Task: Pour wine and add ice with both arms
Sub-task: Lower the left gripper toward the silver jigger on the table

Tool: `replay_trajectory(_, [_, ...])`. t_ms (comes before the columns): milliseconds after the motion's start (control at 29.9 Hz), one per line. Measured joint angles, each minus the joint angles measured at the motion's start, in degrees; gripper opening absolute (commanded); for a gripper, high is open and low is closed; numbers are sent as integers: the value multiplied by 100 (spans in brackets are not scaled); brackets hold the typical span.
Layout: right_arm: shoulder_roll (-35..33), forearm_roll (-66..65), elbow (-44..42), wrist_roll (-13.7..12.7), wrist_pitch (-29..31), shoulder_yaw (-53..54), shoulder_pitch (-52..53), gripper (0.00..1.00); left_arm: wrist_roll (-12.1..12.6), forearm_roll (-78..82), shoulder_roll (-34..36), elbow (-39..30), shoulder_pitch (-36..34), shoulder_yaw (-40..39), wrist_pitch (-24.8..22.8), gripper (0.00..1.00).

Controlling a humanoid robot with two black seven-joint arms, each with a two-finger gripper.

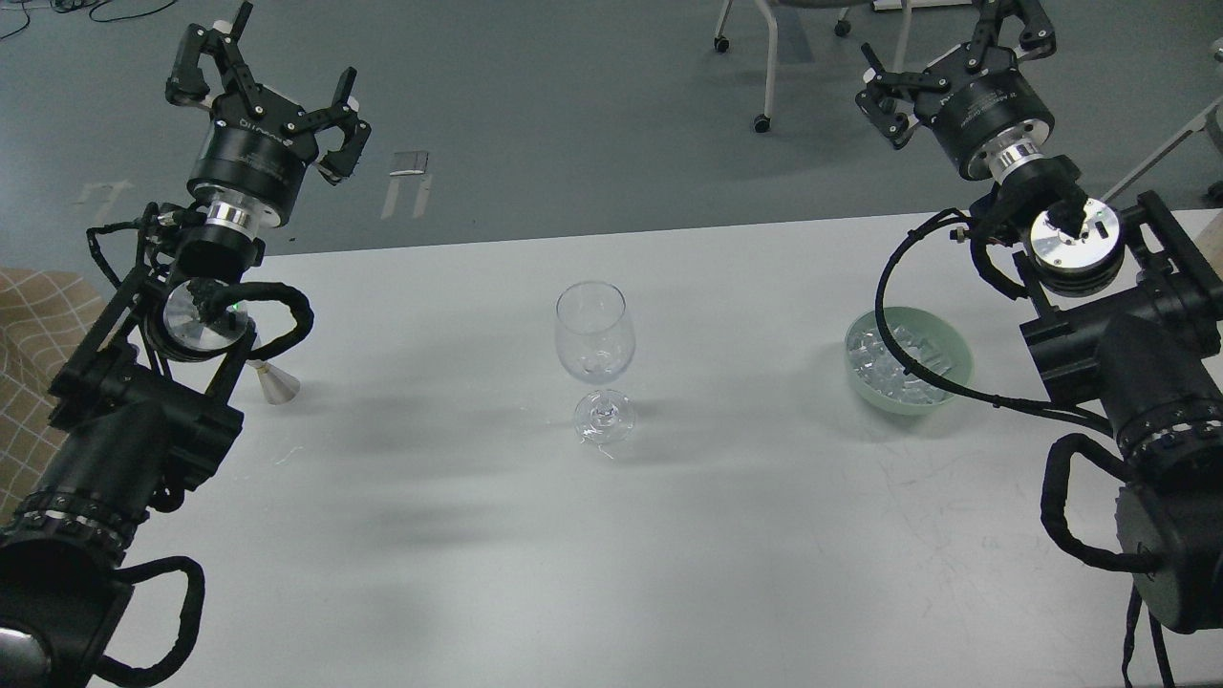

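Right of the glass (594, 334), ice (893, 368) sits unmoved in its bowl (955, 368), the glass looks nearly empty, and both claws, left (272, 81) and right (941, 53), hang spread, holding nothing.

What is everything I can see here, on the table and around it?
table: one, white, fills the foreground
wine glass: one, clear, upright at table centre
bowl: one, pale green, table right
ice: many clear cubes, inside the bowl
metal cone: one, silver, small, table left beside the left arm
chair legs: white with castors, on grey floor behind
checked cloth: beige, far left edge
left gripper: one, black, fingers spread, raised above the far-left table edge
right gripper: one, black, fingers spread, raised far right
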Motion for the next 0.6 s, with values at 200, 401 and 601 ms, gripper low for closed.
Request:
replay_trajectory(200, [-20, 15, 20, 12, 0, 76, -99, 100, -34, 4, 38, -453, 343, -50, 43, 98])
replay_trajectory(401, [-91, 16, 242, -15, 29, 114, -330, 100, -54, 4, 75, -1012, 664, -96, 77, 98])
replay_trajectory(601, [-97, 17, 525, -18, 35, 114, -616, 100, -55, -2, 185, -1055, 711, -107, 78, 98])
